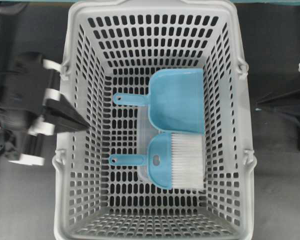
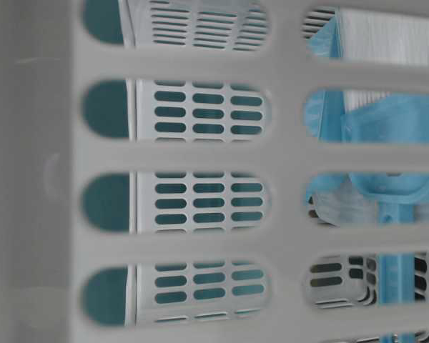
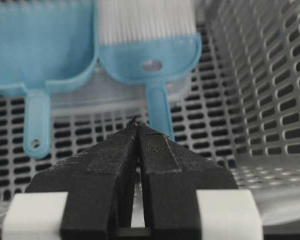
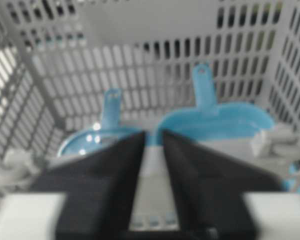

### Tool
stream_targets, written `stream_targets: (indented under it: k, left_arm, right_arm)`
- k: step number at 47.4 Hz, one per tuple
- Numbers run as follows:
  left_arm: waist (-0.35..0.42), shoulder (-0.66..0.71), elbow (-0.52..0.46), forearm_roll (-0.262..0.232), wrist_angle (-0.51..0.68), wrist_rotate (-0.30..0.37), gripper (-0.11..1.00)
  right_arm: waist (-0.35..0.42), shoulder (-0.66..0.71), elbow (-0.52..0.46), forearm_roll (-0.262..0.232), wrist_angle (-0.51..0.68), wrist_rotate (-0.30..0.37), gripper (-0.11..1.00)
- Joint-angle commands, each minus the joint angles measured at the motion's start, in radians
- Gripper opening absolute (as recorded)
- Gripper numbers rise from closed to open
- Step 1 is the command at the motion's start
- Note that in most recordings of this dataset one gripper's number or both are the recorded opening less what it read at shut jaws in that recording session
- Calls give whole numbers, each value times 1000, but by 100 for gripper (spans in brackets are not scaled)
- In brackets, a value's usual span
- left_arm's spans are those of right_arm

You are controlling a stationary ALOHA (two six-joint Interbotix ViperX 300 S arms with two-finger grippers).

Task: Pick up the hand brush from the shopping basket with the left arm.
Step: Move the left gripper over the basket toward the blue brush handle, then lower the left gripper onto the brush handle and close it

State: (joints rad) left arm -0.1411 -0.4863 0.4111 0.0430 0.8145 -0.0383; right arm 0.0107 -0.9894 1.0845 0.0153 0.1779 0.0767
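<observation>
The hand brush lies flat in the shopping basket, right of centre. Its white bristles point right and its thin handle points left. In the left wrist view the brush is ahead, with its handle running down to just right of the fingertips. My left gripper is shut and empty, its tip over the basket's left wall, well left of the handle. My right gripper sits outside the right wall, jaws nearly together and empty. The right wrist view also shows the brush.
A blue dustpan scoop lies just beyond the brush, handle also pointing left. Both rest on a clear plastic box. The table-level view looks through the slotted basket wall.
</observation>
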Motion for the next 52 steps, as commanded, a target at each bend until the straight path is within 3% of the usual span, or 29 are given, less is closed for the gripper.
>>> stream_targets:
  k: [1,8,13,23,28,52]
  left_arm:
    - [-3,71,-92,3,78,-5,0]
    - [-8,160,-164,3,163,-34,0]
    - [-8,198,-184,3,187,-64,8]
    - [-12,304,-209,2,195,-123,69]
    - [-15,351,-219,3,193,-137,89]
    - [-66,569,-189,3,100,-190,91]
  right_arm:
    - [6,-3,-28,3,-5,3,24]
    - [11,-15,-29,5,-6,5,63]
    - [11,-26,-28,3,-6,5,78]
    - [11,-46,-9,3,-37,6,76]
    - [11,-54,-3,5,-57,6,76]
    - [12,-60,26,5,-72,6,76]
